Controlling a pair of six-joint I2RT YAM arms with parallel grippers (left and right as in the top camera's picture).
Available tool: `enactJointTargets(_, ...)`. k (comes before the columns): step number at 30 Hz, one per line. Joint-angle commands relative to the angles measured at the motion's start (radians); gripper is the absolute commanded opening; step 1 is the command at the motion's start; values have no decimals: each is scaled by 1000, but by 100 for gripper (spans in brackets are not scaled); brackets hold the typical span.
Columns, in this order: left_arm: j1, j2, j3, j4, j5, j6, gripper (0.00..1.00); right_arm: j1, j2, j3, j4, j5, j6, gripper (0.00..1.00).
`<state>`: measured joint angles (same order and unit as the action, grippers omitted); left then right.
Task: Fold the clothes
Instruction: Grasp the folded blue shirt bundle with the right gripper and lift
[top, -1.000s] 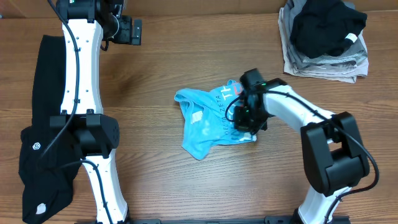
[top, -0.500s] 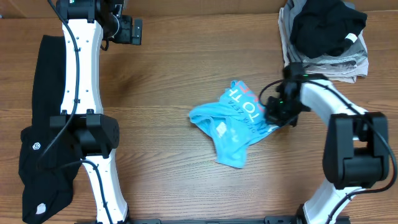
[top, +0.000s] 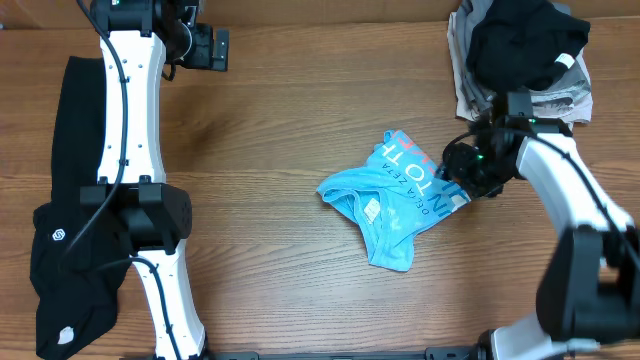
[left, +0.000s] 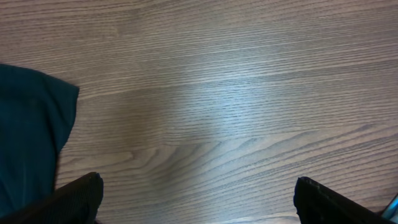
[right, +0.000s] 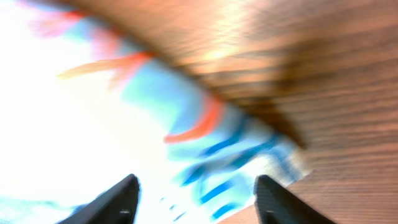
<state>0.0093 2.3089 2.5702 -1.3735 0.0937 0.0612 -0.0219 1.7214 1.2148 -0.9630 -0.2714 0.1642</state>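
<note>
"Where is the shirt, and what shape is it in?"

"The light blue T-shirt (top: 385, 205) lies crumpled on the wood-grain table (top: 300, 100), right of the middle. It is a soft, rumpled heap. A rolled hem curls along its left side, and a flatter panel on top carries white block letters and a touch of orange-red. My right gripper (top: 470, 178) is at its right edge."

"Have you got hold of it?"

"No. The view from my right wrist is smeared, but my two dark fingers (right: 121, 199) stand part-way in. Pale blue cloth with orange-red and blue strokes fills the gap between them, and I am letting go of that bunched edge. Brown wood shows beyond it."

"And your other hand?"

"My left gripper (top: 208, 48) hangs at the far left of the table, released and holding nothing. Its blunt black fingertips (left: 78, 198) are spread wide over finely streaked wood. At that view's left edge is a rounded corner of the black garment (left: 28, 137), dark and matte."

"How does that garment lie?"

"Long and limp down the table's left edge, partly under my left arm (top: 130, 120), with a small white logo (top: 58, 235) near its lower end. At the far right corner sits a stack of folded grey cloth (top: 480, 90) with a black bundle (top: 525, 40) slumped on top."
</note>
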Motion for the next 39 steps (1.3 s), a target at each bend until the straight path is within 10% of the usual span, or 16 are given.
enactJointTargets(1,10,6,17,3,12,2,100,114,-114,19,-4,34,-42,73)
enactJointTargets(27,10,8,17,5,12,2,100,602,212,-17,101,258,-76,98)
enactJointTargets(30,10,8,17,5,12,2,100,600,254,-17,98,314,-30,79)
enactJointTargets(35,10,8,17,6,12,2,100,582,272,-17,103,423,76,4)
enactJointTargets(39,10,8,17,6,11,2,100,562,269,-5,101,437,95,4)
